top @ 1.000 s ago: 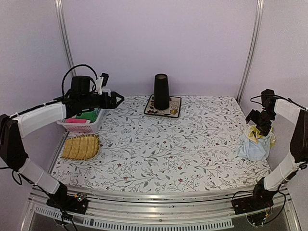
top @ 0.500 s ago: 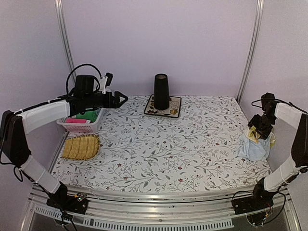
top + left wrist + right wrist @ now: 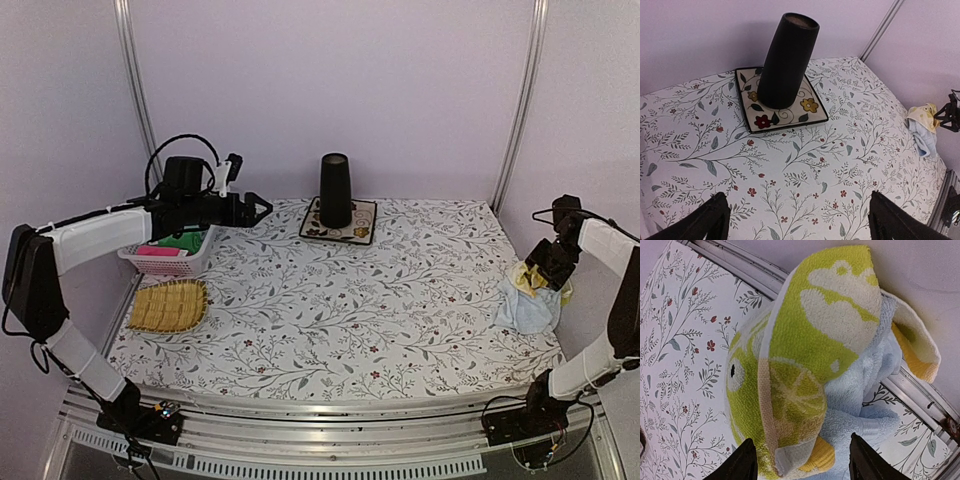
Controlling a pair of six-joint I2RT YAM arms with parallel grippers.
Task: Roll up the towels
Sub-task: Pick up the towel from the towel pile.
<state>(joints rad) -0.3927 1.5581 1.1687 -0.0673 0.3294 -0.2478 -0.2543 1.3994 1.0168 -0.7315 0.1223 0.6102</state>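
The two towels lie bunched in one heap at the table's right edge, against the wall. The yellow-green towel [image 3: 546,281] [image 3: 805,340] drapes over the light blue towel [image 3: 527,310] [image 3: 860,390]. My right gripper [image 3: 552,266] [image 3: 802,447] is down on the heap, its jaws apart with one finger on each side of the cloth, which fills the space between them. My left gripper [image 3: 262,209] [image 3: 800,200] hovers open and empty above the back left of the table. From there, the heap shows far off to the right [image 3: 922,120].
A tall black vase [image 3: 335,190] stands on a square flowered mat [image 3: 340,222] at the back centre. A white basket [image 3: 172,258] with coloured items and a woven straw tray [image 3: 170,305] sit at the left. The metal rail and wall [image 3: 920,390] run right behind the heap.
My right gripper has shifted right onto the towel heap, its jaws narrowing around the cloth. The left arm has reached a little further right, still open.
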